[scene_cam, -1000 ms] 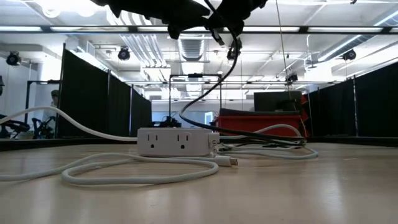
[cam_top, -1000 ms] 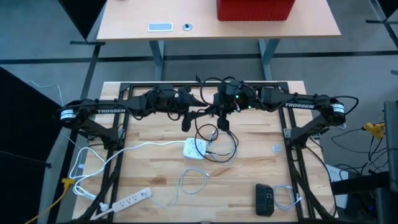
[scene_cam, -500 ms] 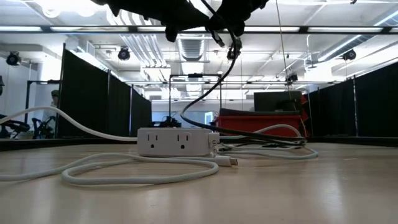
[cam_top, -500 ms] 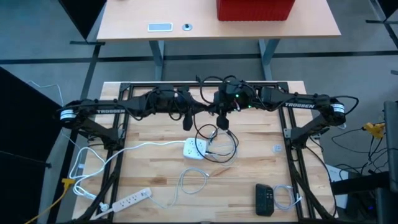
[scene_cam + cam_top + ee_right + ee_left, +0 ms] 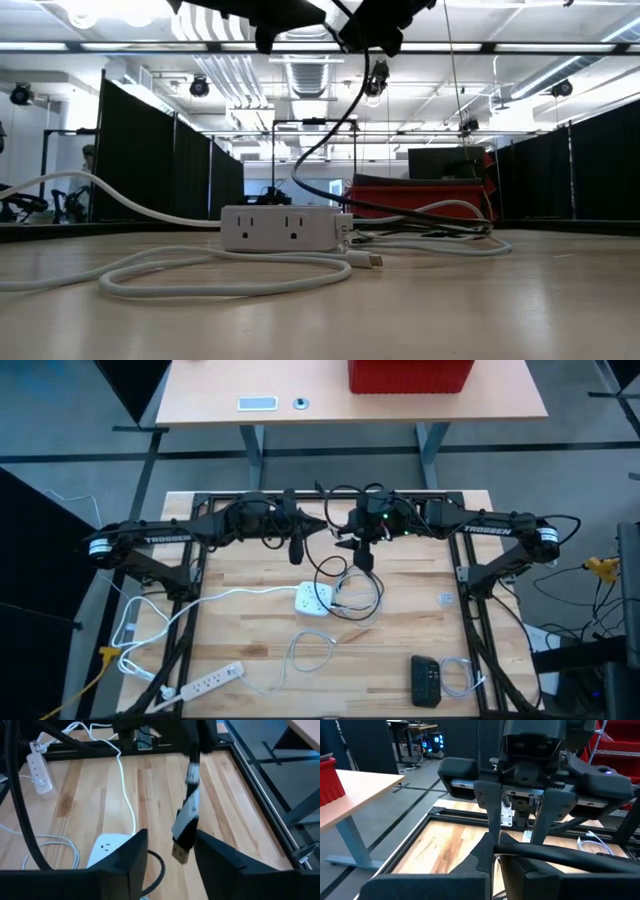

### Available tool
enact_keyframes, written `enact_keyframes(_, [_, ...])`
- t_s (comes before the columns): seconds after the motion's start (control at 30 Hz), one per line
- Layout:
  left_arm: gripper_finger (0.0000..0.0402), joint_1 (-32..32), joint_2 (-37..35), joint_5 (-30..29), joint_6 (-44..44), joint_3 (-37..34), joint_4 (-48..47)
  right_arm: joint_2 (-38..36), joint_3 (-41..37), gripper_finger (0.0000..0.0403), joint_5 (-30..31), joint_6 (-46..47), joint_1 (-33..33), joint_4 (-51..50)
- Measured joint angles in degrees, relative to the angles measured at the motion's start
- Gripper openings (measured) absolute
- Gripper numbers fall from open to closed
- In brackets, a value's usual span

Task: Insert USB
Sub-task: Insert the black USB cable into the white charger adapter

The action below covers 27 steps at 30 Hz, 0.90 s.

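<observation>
Overhead, USB plug (image 5: 181, 851) between left end effector fingers (held), table (image 5: 400, 640) below.

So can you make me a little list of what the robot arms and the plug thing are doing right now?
left gripper: raised over the far part of the wooden table, holding the USB plug
right gripper: raised beside it, facing the left one
USB plug: held in the left gripper's fingers, metal end pointing toward the right gripper, not plugged in
black cable: droops from the grippers to the table
white power block: lies flat under the grippers, two outlets facing the low camera
white power strip: near the left front corner
</observation>
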Motion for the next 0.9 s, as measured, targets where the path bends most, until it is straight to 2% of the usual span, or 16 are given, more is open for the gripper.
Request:
enact_keyframes(0.1, [0.0001, 0.0, -0.5, 0.3, -0.5, 0.0, 0.2, 0.7, 0.0, 0.0157, 0.0, 1.0, 0.0, 0.0])
enact_keyframes(0.2, [0.0001, 0.0, -0.6, 1.6, -0.6, 0.0, 0.4, 1.4, 0.0, 0.0148, 0.3, 1.7, 0.0, 0.0])
enact_keyframes(0.3, [0.0001, 0.0, -0.6, 3.3, -0.7, 0.0, 0.0, 1.6, 0.0, 0.0104, 0.4, 2.7, 0.0, 0.0])
enact_keyframes(0.43, [0.0, 0.0, -0.6, 3.4, -0.7, 0.0, -1.6, 1.3, 0.0, 0.0021, 0.3, 2.9, 0.0, -0.4])
enact_keyframes(0.47, [0.0, 0.0, -0.6, 3.5, -0.7, 0.0, -1.8, 1.2, 0.0, 0.0013, 0.3, 2.9, 0.0, -0.5])
enact_keyframes(0.67, [0.002, 0.0, -0.7, 3.5, -0.7, 0.0, -2.0, 1.1, 0.0, 0.0004, -0.2, 3.3, 0.0, -0.8])
enact_keyframes(0.9, [0.0092, -0.3, 1.0, 3.5, -1.7, 0.0, -2.3, 1.1, 0.0, 0.0002, 0.4, 3.1, 0.2, -0.7])
